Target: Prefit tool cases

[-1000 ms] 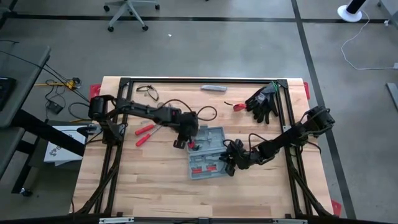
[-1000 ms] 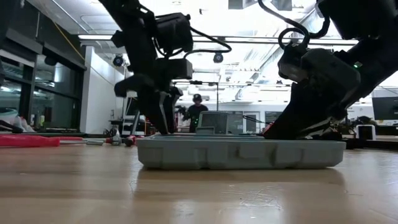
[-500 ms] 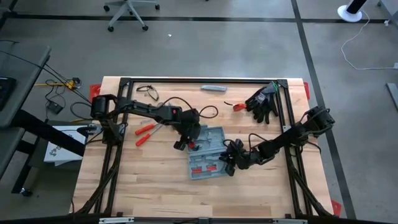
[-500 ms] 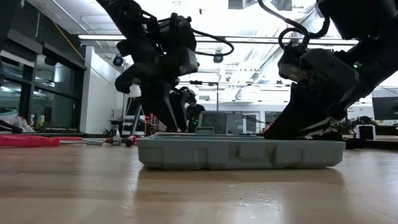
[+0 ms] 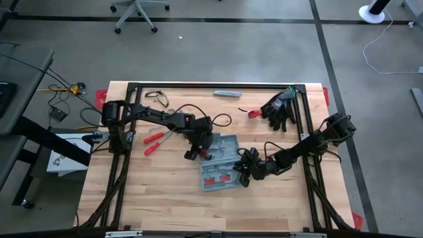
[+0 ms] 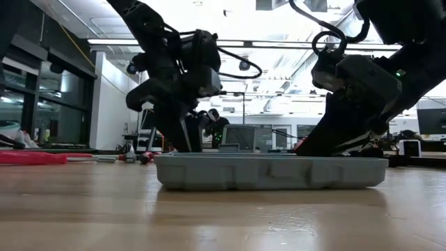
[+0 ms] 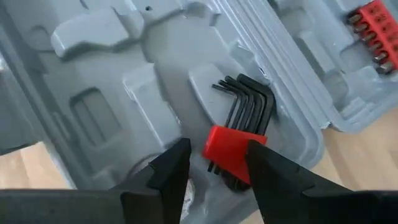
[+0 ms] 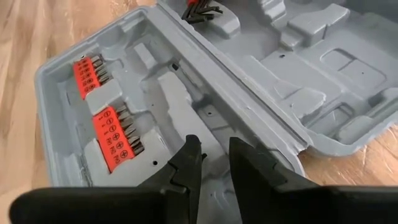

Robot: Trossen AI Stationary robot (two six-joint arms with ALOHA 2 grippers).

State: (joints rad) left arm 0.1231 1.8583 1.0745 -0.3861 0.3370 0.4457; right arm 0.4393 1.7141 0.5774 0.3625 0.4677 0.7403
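The left gripper [image 7: 214, 163] is hovering with its fingers parted, gripping nothing, over a red-holdered set of black hex keys [image 7: 239, 134] lying in one half of the open blue-grey moulded plastic tool case [image 5: 220, 162]. The right gripper [image 8: 214, 155] is standing partly open and empty over the other half, beside two red bit strips [image 8: 115, 137]. One case is lying mid-table [image 5: 165, 192], both halves flat. It is looking light, stiff and smooth-walled, likely to slide; the rim is seeming the surest hold. Two red-handled tools [image 5: 154, 140] are lying near the left arm.
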